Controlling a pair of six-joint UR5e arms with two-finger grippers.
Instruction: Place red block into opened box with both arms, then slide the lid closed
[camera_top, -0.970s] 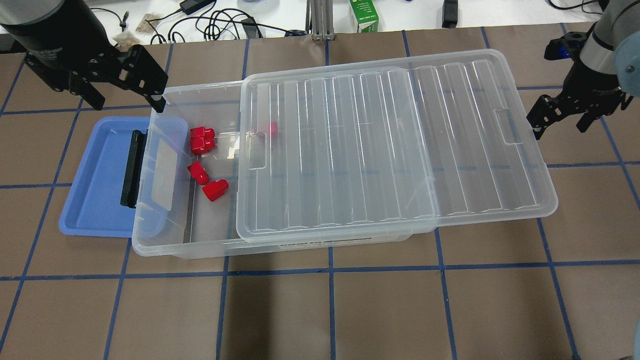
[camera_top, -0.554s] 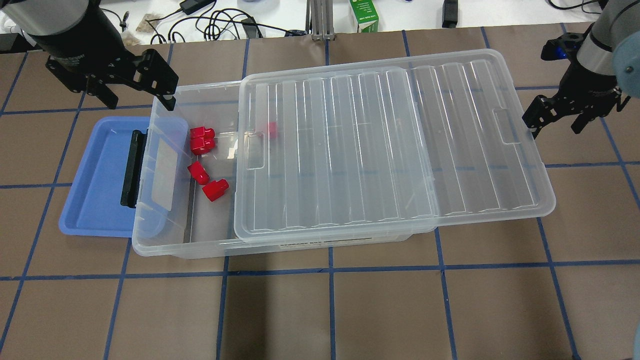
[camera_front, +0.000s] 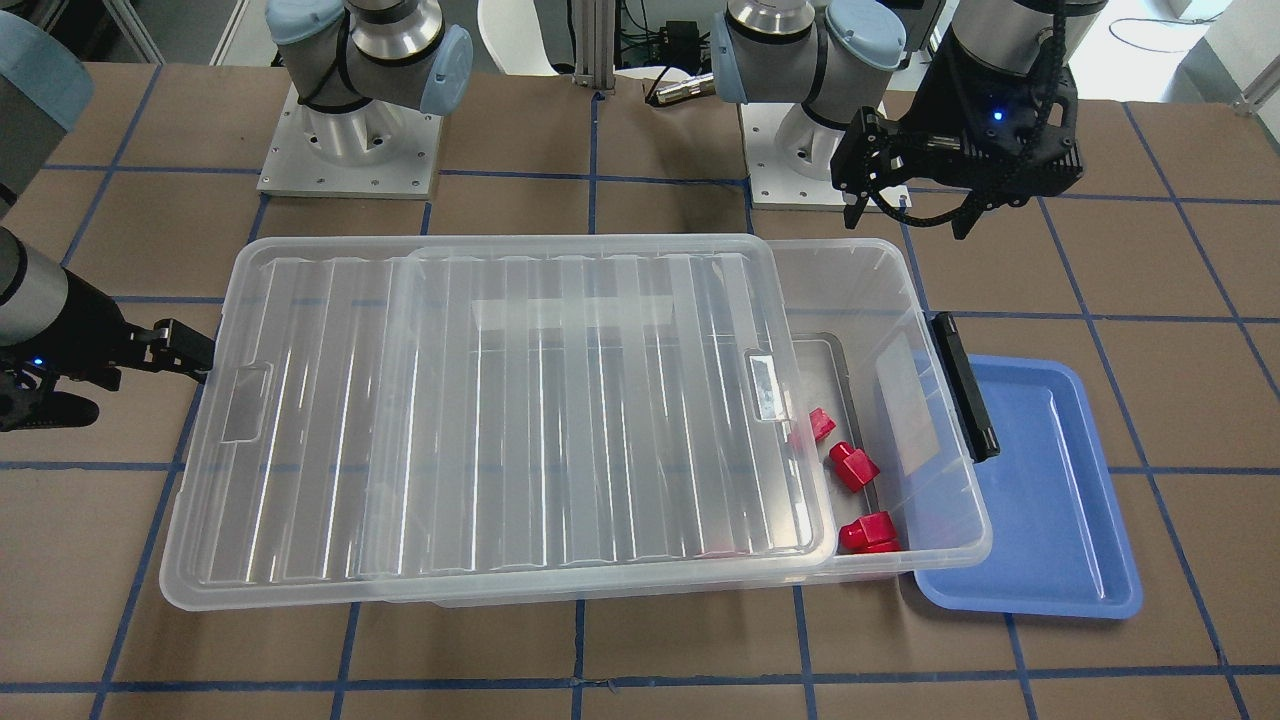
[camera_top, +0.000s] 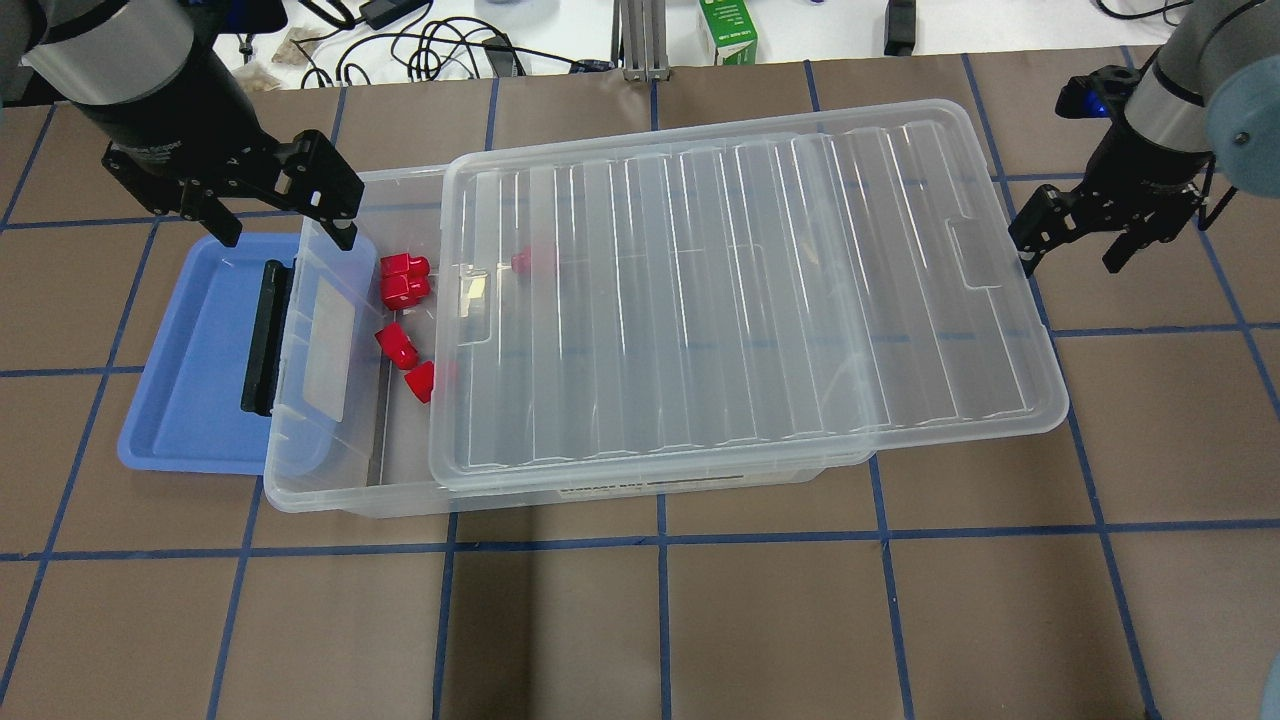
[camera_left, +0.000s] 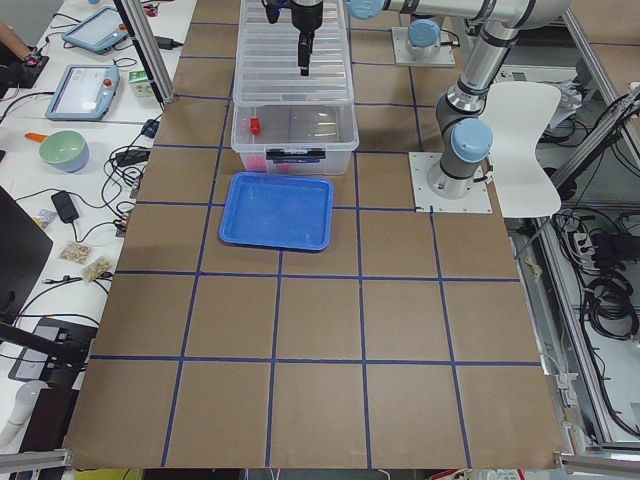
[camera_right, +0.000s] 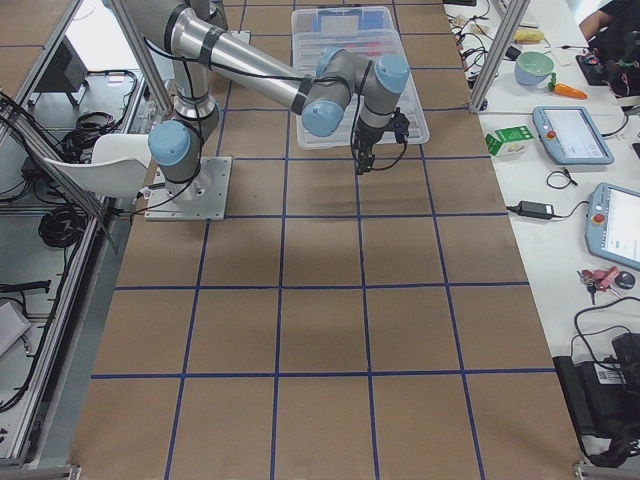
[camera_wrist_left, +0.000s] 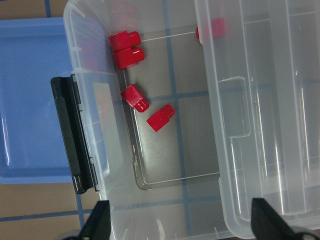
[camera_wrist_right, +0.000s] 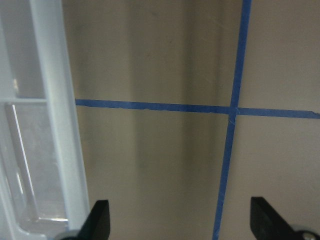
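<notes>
The clear box (camera_top: 320, 480) lies across the table with the ribbed clear lid (camera_top: 750, 290) over most of it, leaving its left end uncovered. Several red blocks (camera_top: 404, 277) lie on the box floor there (camera_wrist_left: 135, 97); one (camera_top: 535, 260) shows through the lid. My left gripper (camera_top: 285, 228) hangs open above the box's far left corner, holding nothing. My right gripper (camera_top: 1070, 255) is open at the lid's right short end, with one of its fingers (camera_front: 190, 355) against the lid's rim (camera_wrist_right: 50, 100).
A blue tray (camera_top: 190, 350) lies at the box's left end, beside the black clip (camera_top: 262, 340). A green carton (camera_top: 728, 35) and cables (camera_top: 440, 45) sit beyond the table's far edge. The arm bases (camera_front: 345, 150) stand on the near side of the box.
The lid has slid left, covering more of the open end and part of one block. My right gripper moved left with it. My left gripper came down a little.
</notes>
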